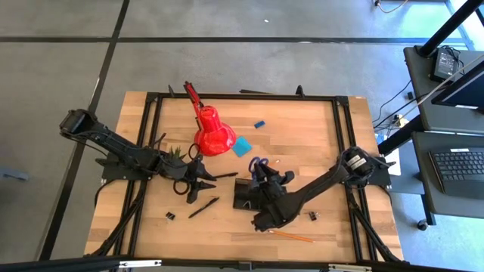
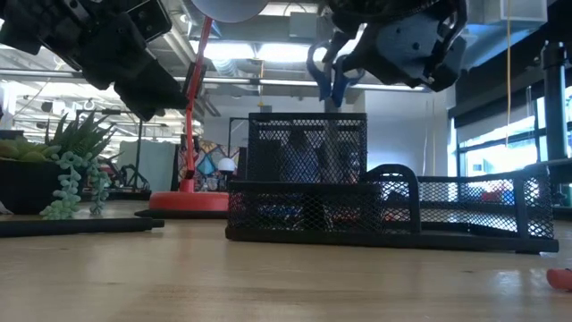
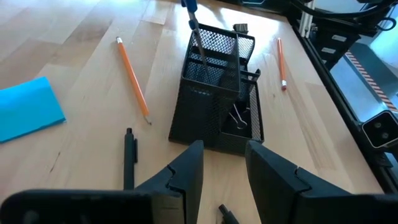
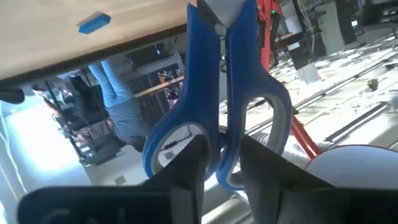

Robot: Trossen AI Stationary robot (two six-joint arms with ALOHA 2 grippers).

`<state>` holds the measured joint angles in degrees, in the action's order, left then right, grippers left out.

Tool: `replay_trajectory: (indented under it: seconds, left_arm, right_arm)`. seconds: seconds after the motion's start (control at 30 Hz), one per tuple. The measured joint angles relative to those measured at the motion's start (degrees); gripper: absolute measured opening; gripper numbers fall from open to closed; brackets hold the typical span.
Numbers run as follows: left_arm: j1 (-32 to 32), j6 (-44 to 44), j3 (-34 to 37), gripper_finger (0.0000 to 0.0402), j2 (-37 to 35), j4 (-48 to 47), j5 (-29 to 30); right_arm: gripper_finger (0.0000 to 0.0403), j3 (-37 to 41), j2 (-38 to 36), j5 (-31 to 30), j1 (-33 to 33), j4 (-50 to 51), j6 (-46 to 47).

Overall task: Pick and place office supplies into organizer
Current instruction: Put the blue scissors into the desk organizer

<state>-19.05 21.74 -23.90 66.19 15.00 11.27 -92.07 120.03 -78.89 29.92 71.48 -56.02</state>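
- Right gripper (image 4: 214, 162): fingers closed on the blue-handled scissors (image 4: 214, 93), pinching the handles where the two loops meet.
- Scissors: held upright above the organizer (image 1: 249, 195), handles up; in the left wrist view the blades (image 3: 198, 40) reach down into the tall mesh cup.
- Organizer: black mesh tray with a tall cup and lower compartments, on the table's near middle; binder clips (image 3: 238, 118) lie in a low compartment.
- Left gripper (image 3: 222, 168): fingers apart, holding nothing, hovering left of the organizer and facing it.
- Black pen (image 3: 129, 158): on the wood just beside the left gripper.
- Orange pencils: one (image 3: 132, 78) on the organizer's near side, one (image 3: 281, 62) on its far side.
- Light-blue note pad (image 1: 241, 146): beside the red lamp (image 1: 212, 132).
- Blue eraser (image 1: 259, 124): well apart, toward the far edge.
- Green plant (image 2: 67, 156): near the left arm.
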Motion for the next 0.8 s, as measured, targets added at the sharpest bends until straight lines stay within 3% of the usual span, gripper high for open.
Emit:
replay_trajectory:
  seconds: [0.8]
  left_arm:
    - [0.0,0.01,0.0,0.0114,0.0,-0.08,0.0]
  right_arm:
    - [0.0086,0.1,0.0,-2.91,4.2,-1.86,-0.17]
